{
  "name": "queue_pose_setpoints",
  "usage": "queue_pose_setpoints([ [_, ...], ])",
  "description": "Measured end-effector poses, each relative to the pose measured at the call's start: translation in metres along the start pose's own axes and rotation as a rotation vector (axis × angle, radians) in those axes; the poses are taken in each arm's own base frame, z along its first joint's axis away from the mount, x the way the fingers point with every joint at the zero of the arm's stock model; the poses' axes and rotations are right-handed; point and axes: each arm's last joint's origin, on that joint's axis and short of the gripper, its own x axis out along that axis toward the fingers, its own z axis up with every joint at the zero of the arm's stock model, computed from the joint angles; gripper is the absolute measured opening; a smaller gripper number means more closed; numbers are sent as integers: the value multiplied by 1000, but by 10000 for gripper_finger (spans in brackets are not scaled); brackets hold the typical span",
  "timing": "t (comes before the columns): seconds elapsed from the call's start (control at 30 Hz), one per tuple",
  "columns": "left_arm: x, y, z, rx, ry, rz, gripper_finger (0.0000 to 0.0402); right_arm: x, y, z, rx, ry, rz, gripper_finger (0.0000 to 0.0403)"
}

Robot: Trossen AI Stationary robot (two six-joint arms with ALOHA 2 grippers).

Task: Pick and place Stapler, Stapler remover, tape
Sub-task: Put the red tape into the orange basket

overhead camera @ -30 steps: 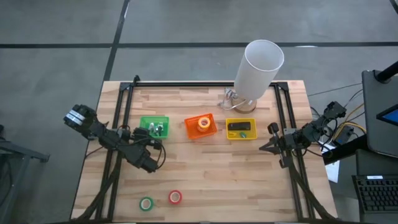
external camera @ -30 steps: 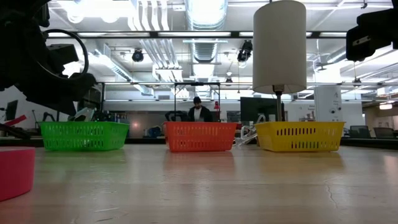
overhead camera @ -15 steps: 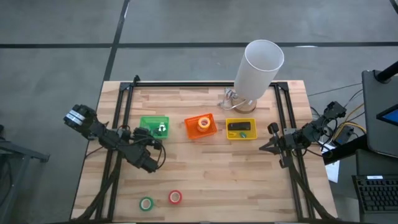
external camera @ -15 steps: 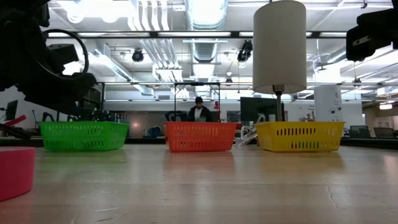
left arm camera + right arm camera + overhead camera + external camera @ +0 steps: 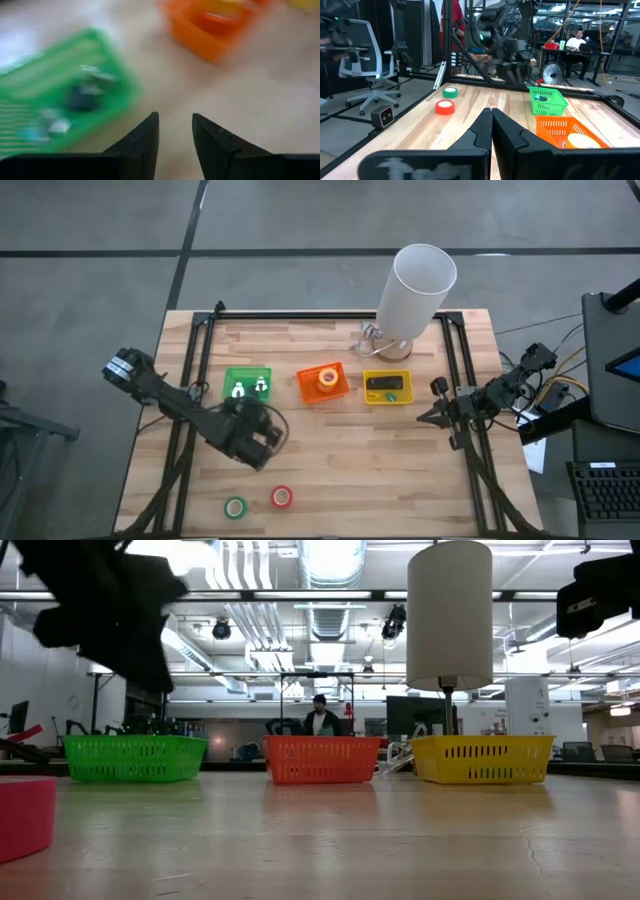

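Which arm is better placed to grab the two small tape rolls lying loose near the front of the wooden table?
Left. The left gripper, fingers open, hangs in front of the green bin, nearer the green-rimmed tape roll and red-rimmed tape roll. The right gripper sits shut at the table's far right edge.

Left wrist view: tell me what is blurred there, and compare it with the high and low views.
Left wrist view: the green bin and orange bin are smeared, the fingers sharp. High view: crisp except for the moving left arm. Low view: the left arm is a blurred dark shape against bright ceiling lights.
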Motion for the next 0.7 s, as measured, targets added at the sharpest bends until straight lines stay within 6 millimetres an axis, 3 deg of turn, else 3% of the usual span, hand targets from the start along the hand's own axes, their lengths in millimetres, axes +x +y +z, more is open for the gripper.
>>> queue_pose_setpoints([
  [0.17, -14, -35, 3, 92, 189, -328, 119, 0, 0, 0, -3, 0, 0, 8],
  [0.3, -23, -49, 0, 92, 337, -531, 120, 0, 0, 0, 0, 0, 0, 8],
  [0.7, -44, -57, -38, 112, 445, -600, 122, 0, 0, 0, 0, 0, 0, 8],
])
